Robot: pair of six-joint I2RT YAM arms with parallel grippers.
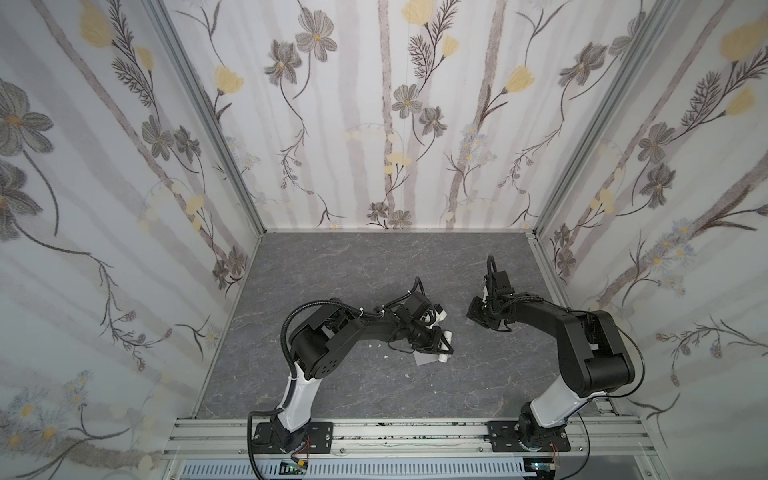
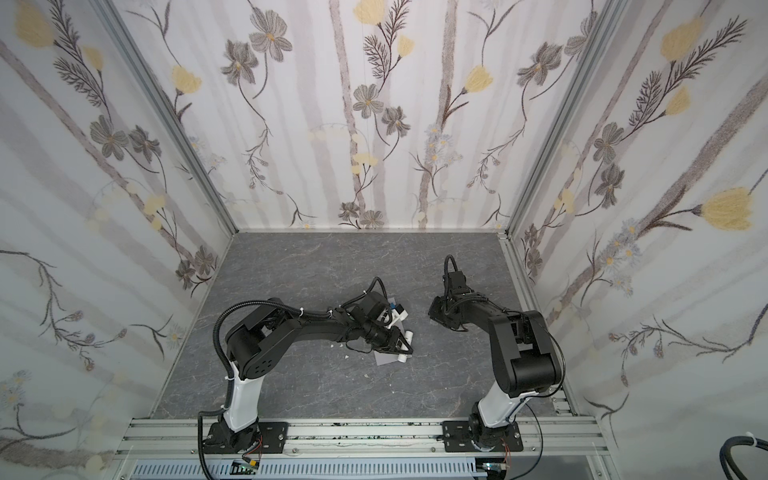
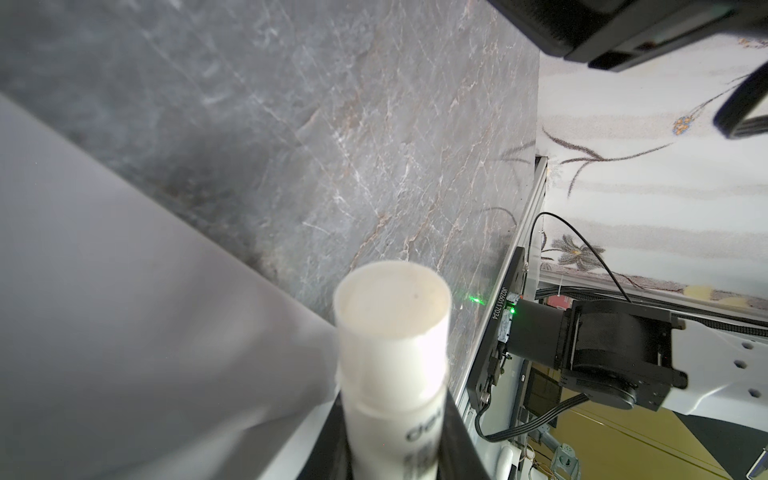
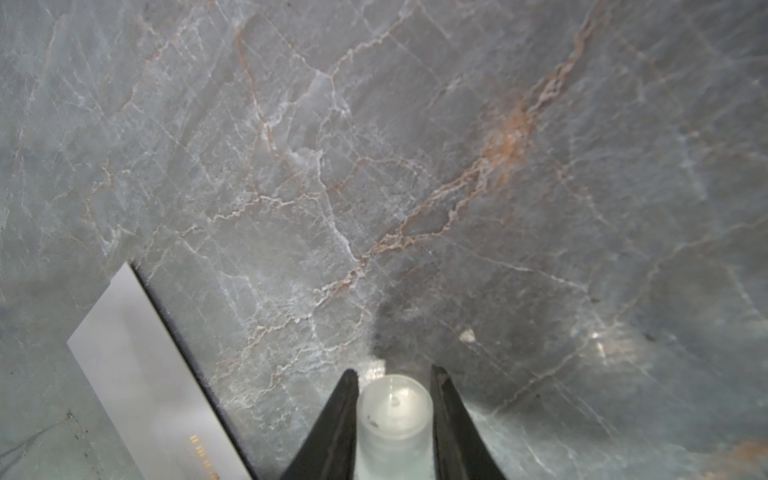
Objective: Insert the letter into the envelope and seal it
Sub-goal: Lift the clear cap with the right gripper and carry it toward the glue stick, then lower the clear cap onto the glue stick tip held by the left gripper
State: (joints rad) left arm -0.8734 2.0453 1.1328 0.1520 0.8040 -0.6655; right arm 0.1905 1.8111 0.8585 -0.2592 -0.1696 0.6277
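Envelope [image 1: 423, 359] lies beneath left gripper [image 1: 445, 345] holding glue stick [image 3: 390, 332]

In both top views the left hand [image 1: 441, 345] is just right of the frame's middle, over the bench [image 1: 332, 266]. The right hand [image 1: 478, 311] is to its right and a little higher, apart from it. The envelope [image 1: 424, 360] lies on the bench, partly under the left hand. In the left wrist view the glue stick [image 3: 392, 332] is between that hand's fingers, with the envelope at its left. In the right wrist view the cap [image 4: 394, 409] sits between the right hand's fingers at the lower middle, and the envelope is at the lower left.
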